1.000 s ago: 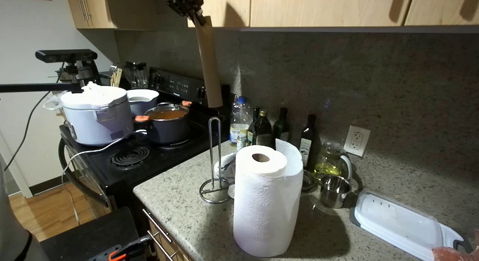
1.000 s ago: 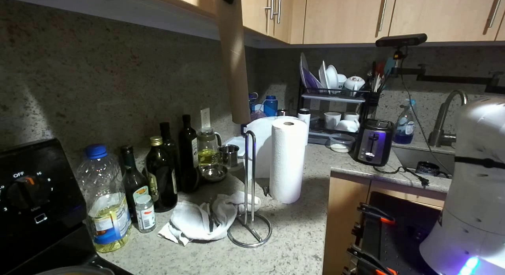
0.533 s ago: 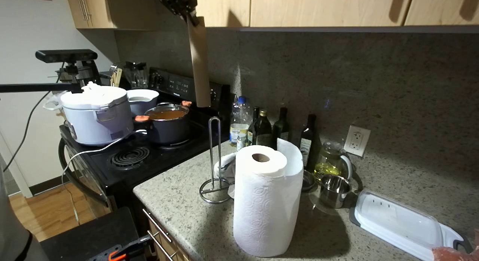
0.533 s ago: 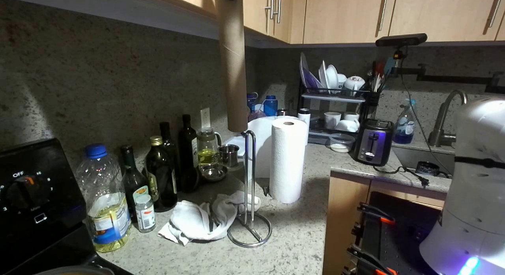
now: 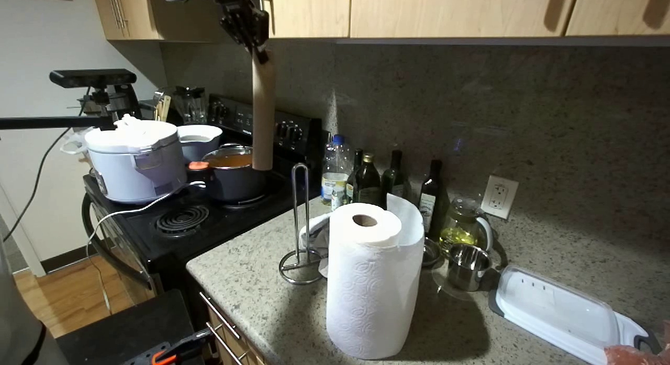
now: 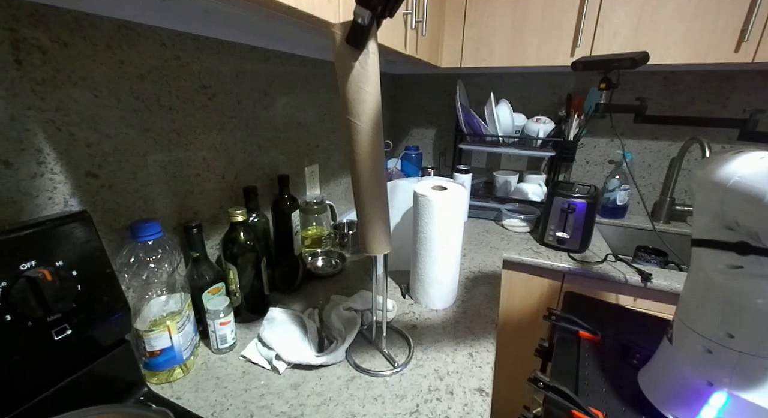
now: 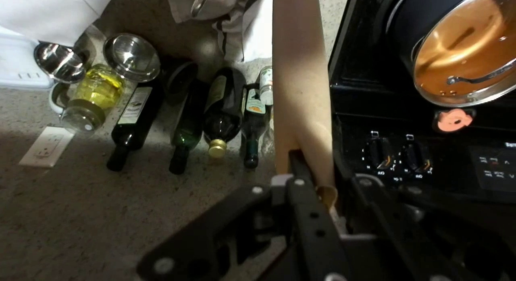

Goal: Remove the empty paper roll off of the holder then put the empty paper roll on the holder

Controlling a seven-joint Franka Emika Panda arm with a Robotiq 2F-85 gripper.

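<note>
The empty paper roll [image 5: 263,113], a slim brown cardboard tube, hangs near upright from my gripper [image 5: 260,55]. It also shows in an exterior view [image 6: 365,148] and the wrist view [image 7: 302,71]. My gripper is shut on its upper end; in the wrist view a finger dents the cardboard. The holder [image 5: 301,278], a thin metal loop post on a ring base, stands on the counter. In an exterior view the tube is left of the post and apart from it, its lower end slightly below the level of the post's top. In an exterior view [image 6: 380,322] the tube hides the post's top.
A fat white paper towel roll [image 5: 364,297] stands close by the holder. A white cloth [image 6: 306,337] lies beside the ring base. Several bottles [image 6: 240,268] stand along the wall. The stove with a pot [image 5: 238,179] of orange liquid is near the tube. Cabinets [image 5: 455,14] hang above.
My gripper has carried the tube left and down in an exterior view, away from above the post. In an exterior view it has come lower and now covers the post's top.
</note>
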